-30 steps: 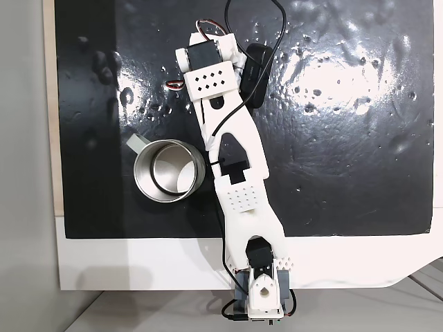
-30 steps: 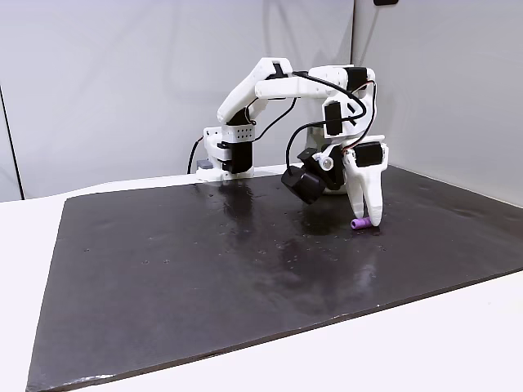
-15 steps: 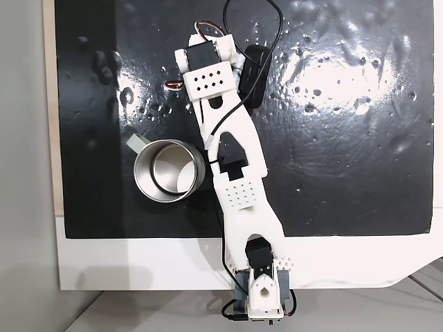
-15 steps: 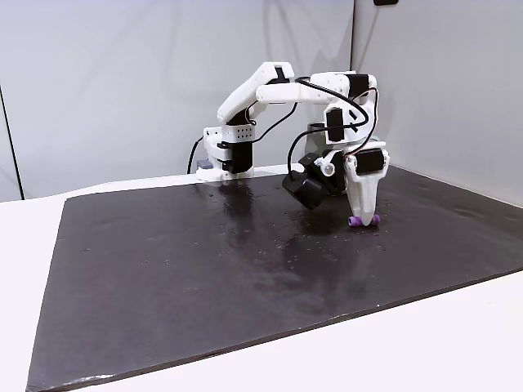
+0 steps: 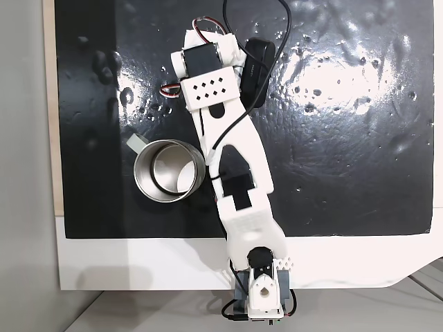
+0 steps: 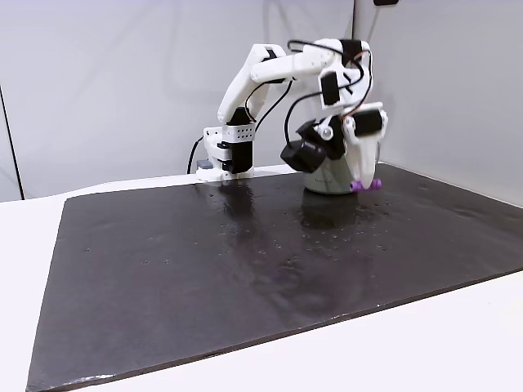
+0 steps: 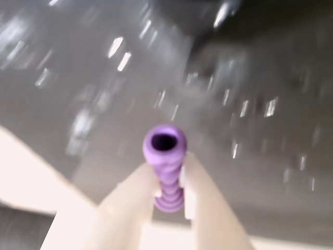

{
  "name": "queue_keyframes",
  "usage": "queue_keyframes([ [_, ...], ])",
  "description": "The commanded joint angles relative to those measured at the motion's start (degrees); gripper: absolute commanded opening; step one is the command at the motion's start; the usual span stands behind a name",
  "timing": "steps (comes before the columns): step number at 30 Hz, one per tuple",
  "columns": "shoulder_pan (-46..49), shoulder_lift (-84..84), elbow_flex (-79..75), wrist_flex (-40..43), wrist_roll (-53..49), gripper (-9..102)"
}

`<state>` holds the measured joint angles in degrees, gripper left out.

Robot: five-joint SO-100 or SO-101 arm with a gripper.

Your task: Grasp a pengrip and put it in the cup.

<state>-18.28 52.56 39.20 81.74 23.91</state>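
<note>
Overhead fixed view: the black mat [image 5: 346,173] spreads under everything, and the white arm [image 5: 232,159] runs up it from its base at the bottom edge. The cup [image 5: 168,170] stands open-mouthed just to the left of the arm's middle, well back from the jaws, which lie under the wrist near the top of this picture and cannot be made out here.

The side fixed view shows the gripper [image 6: 364,181] lifted clear of the mat, with the cup [image 6: 327,178] behind it and partly hidden. The pengrip [image 6: 367,185] sticks out sideways at the fingertips, a small purple stub.

In the wrist view the gripper [image 7: 169,182] is clamped on the pengrip [image 7: 165,169]: both pale fingers [image 7: 130,198] press its ribbed sides, and its open end points away past the tips.

The step in hand looks like the carry to the cup. To do it well, keep the squeeze steady — the soft tube could slip or bend — swing the wrist until the tips hang over the cup's mouth, then let go low enough that the piece does not bounce off the rim.

Only the wrist view proves the grip; only the view from above gives the cup's true offset from the arm — the side view alone shows the height above the mat.
</note>
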Motion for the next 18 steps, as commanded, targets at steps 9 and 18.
queue_keyframes([
  [9, 2.0, 36.0, 8.8, 1.8, -3.6, 0],
  [18, -5.4, 48.7, 19.5, 8.3, -11.3, 0],
])
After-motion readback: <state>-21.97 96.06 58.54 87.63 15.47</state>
